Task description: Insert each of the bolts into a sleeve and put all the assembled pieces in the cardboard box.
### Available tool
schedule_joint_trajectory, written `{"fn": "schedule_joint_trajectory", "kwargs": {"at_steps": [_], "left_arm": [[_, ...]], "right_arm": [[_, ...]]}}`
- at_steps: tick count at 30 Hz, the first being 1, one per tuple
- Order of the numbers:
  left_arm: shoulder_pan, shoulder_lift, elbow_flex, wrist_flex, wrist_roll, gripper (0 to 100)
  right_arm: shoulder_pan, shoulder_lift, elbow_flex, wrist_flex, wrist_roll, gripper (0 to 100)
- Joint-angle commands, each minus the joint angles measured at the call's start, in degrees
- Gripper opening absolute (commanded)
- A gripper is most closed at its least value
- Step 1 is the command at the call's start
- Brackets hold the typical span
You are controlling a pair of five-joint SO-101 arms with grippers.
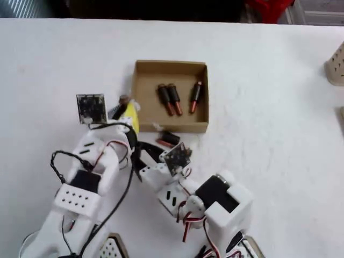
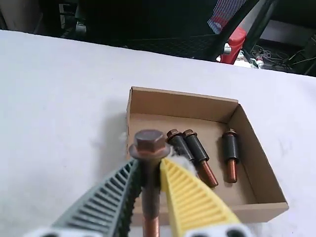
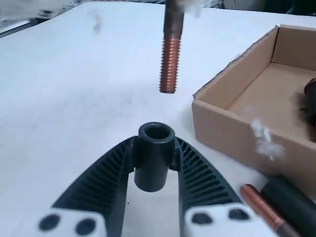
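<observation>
High view showed me three assembled pieces [image 1: 174, 99] lying in the box [image 1: 143, 80], and a loose bolt and a loose sleeve on the table [image 1: 269, 161] just outside the wall nearest the arms. My left gripper [image 2: 149, 165] clamped one bolt [image 2: 149, 145] upright. The right gripper [image 3: 155, 148] gripped one sleeve [image 3: 155, 170], with the bolt's tip hanging above it, apart.

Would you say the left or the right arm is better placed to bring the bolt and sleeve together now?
Probably the left: the left gripper holds the bolt thread-down above the sleeve, which the right gripper clamps with its hole facing up. Lowering it should do.
</observation>
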Motion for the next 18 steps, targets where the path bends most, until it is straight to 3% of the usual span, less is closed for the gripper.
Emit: {"fn": "schedule_joint_trajectory", "kwargs": {"at_steps": [1, 5, 18], "left_arm": [[4.9, -2.2, 2.9, -3.4, -1.0, 2], [5.3, -2.2, 5.4, -8.6, -4.4, 2], [5.1, -2.2, 5.4, -8.4, -4.8, 2]], "right_arm": [[0.6, -0.2, -1.2, 0.0, -0.8, 1.6], [0.6, -0.2, -1.2, 0.0, -0.7, 1.6], [0.6, -0.3, -1.2, 0.0, -0.6, 1.6]]}}
